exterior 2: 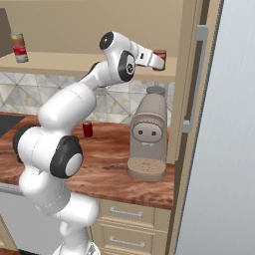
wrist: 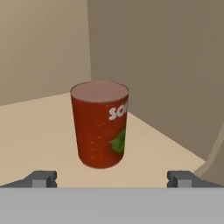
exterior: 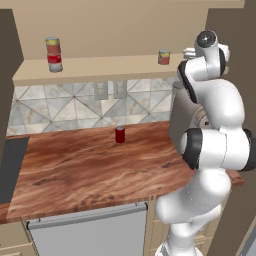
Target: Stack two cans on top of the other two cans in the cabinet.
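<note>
On the cabinet's tan shelf (exterior: 110,67) an orange-red can (wrist: 99,124) with a green mark and white lettering stands upright near the right inner corner; it is the can (exterior: 164,57) (exterior 2: 160,59) at the shelf's right end. My gripper (wrist: 112,180) (exterior 2: 153,59) is open just in front of it, fingertips (wrist: 43,179) wide apart and short of the can. Far left on the shelf, a yellow-over-red can (exterior: 52,46) sits stacked on a red can with a white band (exterior: 55,64) (exterior 2: 20,54). The can with the mixed yellow-red label is in plain view.
A small crimson can (exterior: 120,134) (exterior 2: 87,129) stands on the wooden counter (exterior: 90,165). A beige coffee machine (exterior 2: 148,137) sits below the shelf's right end, under my arm. The cabinet's side wall (wrist: 166,65) is close behind the can. A tall grey fridge (exterior 2: 224,149) is at the right.
</note>
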Controlling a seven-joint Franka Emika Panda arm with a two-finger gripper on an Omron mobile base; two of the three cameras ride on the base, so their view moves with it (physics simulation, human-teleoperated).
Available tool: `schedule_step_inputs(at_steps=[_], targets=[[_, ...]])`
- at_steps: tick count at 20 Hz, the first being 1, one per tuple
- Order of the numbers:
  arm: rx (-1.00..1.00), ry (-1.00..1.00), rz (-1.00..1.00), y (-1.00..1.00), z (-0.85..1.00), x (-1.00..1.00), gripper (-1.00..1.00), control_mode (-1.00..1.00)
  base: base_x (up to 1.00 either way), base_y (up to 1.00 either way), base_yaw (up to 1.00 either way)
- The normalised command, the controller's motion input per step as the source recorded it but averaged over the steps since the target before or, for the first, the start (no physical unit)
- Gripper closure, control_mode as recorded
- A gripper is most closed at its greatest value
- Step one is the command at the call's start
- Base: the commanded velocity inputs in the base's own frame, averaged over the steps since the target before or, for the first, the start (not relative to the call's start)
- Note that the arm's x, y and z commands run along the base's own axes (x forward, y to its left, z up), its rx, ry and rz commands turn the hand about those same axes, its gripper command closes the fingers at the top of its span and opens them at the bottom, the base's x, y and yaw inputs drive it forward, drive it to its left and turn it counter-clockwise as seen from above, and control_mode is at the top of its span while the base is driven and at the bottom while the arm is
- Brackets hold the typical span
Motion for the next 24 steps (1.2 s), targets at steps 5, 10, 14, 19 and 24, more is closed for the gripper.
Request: schedule_step_inputs(at_steps=[5, 10, 14, 19, 24], targets=[[0.00, 0.00, 0.00, -0.09, -0.03, 0.25, -1.00, -1.00, 0.00, 0.00, 0.00], [0.00, 0.00, 0.00, -0.16, -0.06, 0.24, -1.00, -1.00, 0.00, 0.00, 0.00], [0.00, 0.00, 0.00, -0.14, -0.09, 0.23, -1.00, -1.00, 0.00, 0.00, 0.00], [0.00, 0.00, 0.00, -0.13, -0.04, 0.22, -1.00, -1.00, 0.00, 0.00, 0.00], [0.00, 0.00, 0.00, -0.14, 0.00, 0.16, -1.00, -1.00, 0.00, 0.00, 0.00]])
